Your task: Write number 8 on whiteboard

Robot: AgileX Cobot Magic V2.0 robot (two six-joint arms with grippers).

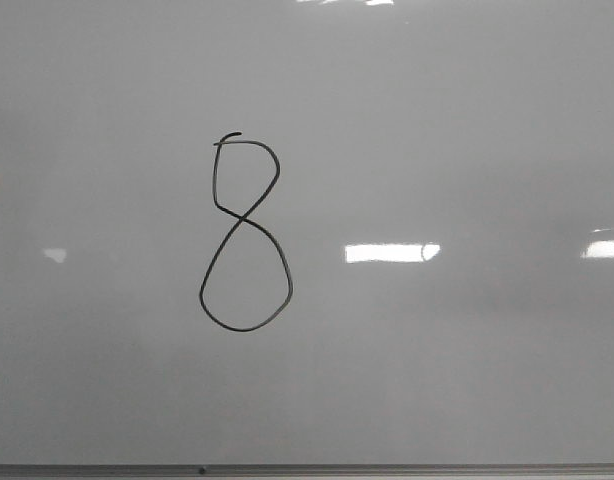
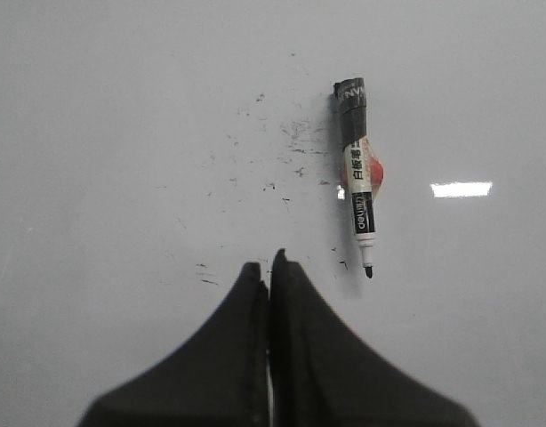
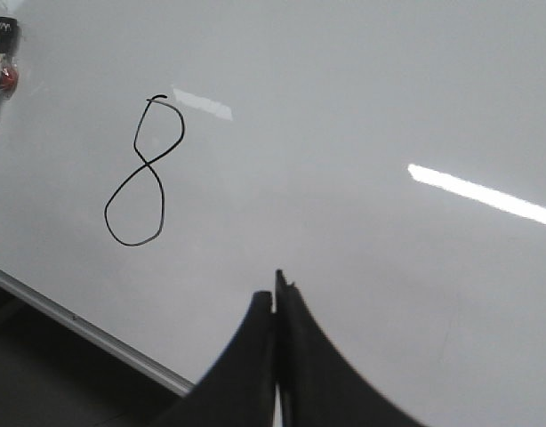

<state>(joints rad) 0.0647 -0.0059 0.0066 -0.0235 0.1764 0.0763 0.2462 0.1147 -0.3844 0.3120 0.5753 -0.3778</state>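
Now one number 8 (image 1: 245, 232) on whiteboard (image 1: 467, 120); one marker (image 2: 357, 178); both pincers closed, empty.

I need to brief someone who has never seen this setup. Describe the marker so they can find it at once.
Start from the whiteboard, the large glossy pale board. In the left wrist view, the marker lies flat on it, uncapped, beyond the shut left gripper and clear of its fingertips. It is the only marker on the board: a black and white barrel with a printed label, beside scattered ink specks, unlike the drawn number 8.
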